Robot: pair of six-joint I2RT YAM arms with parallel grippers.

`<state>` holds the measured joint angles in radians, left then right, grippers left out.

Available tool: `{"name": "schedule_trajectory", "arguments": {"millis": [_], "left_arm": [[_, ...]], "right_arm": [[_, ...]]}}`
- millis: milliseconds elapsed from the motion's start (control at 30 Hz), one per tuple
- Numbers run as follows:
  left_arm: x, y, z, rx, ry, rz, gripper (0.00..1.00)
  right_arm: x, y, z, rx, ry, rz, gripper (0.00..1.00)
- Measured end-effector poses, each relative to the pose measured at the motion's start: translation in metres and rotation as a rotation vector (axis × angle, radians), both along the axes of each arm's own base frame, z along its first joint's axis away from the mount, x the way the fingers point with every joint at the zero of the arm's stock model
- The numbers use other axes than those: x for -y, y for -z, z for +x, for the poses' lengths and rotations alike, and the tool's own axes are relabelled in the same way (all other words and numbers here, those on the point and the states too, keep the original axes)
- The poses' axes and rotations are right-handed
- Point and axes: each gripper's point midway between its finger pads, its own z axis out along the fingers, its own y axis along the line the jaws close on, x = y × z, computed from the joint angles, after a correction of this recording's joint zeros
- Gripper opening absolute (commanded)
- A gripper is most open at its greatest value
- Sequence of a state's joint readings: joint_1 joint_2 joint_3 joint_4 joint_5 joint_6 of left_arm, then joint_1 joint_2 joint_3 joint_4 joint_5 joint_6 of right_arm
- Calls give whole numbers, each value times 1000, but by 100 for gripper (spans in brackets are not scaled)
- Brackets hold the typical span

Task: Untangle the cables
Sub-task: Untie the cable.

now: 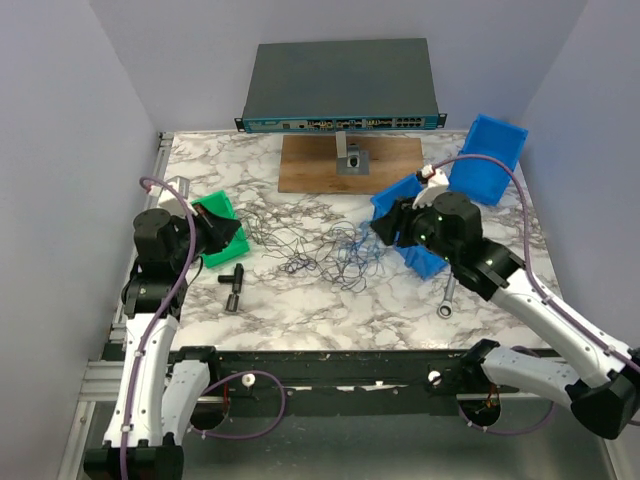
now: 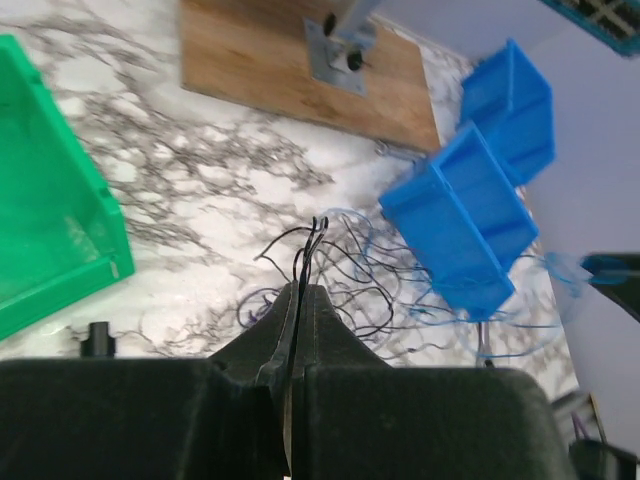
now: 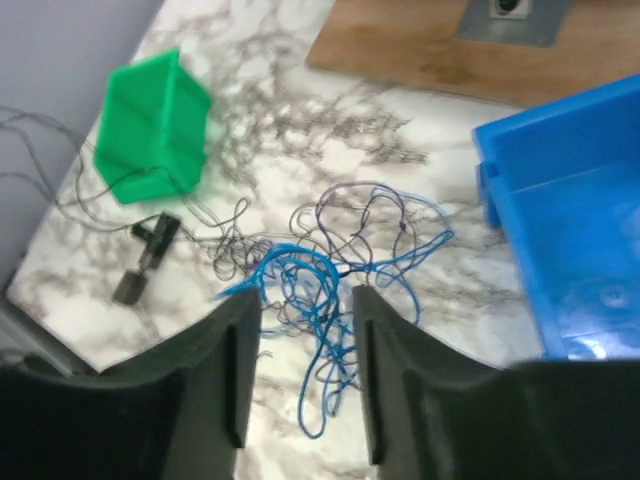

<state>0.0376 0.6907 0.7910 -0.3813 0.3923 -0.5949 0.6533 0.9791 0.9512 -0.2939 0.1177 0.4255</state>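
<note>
The cables (image 1: 320, 255) are a loose tangle of very thin black, purple and blue wires spread on the marble table between the two arms. My left gripper (image 1: 238, 233) hovers at the tangle's left side, beside the green bin. In the left wrist view it (image 2: 303, 290) is shut on a black strand that runs between the pads and out to the cables (image 2: 380, 290). My right gripper (image 1: 378, 228) is over the right side of the tangle. Seen from the right wrist it (image 3: 305, 300) stands open, with blue loops of the cables (image 3: 330, 265) in the gap between the fingers.
A green bin (image 1: 215, 225) stands upright at the left. Two blue bins (image 1: 495, 150) stand at the right, one under the right arm. A black T-shaped part (image 1: 232, 285) and a wrench (image 1: 447, 300) lie near the front. A wooden board (image 1: 320, 170) and a network switch (image 1: 340, 85) are at the back.
</note>
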Motion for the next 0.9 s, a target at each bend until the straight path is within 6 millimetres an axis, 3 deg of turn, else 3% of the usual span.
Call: {"name": "schedule_trajectory", "arguments": {"millis": [100,233,333,500,600,700,767,900], "left_arm": [[20,5,-1,-20,114,-2,0],[47,8,-10,-35,264,-7,0],[60,-1,-16,-9,351,-4,0],[80,-16,-28,41,482,5,0],[93,-19,-35,53,566,10,0],[103,-19,-42,57,640,9,0],[109,-21,-47,62,683,9,0],[119,-28,-55,87,753,18,0]], "right_arm": [[-25,21,-5,-56,-135,-6,82],[-48,56,-14,-137,-263,-19,83],[-62,70,-22,-162,-347,-9,82],[-98,63,-36,-103,-516,42,83],[-120,61,-46,-68,-609,54,94],[-136,60,-52,-44,-664,52,95],[-145,57,-53,-21,-683,58,92],[-153,46,-49,35,-688,84,77]]}}
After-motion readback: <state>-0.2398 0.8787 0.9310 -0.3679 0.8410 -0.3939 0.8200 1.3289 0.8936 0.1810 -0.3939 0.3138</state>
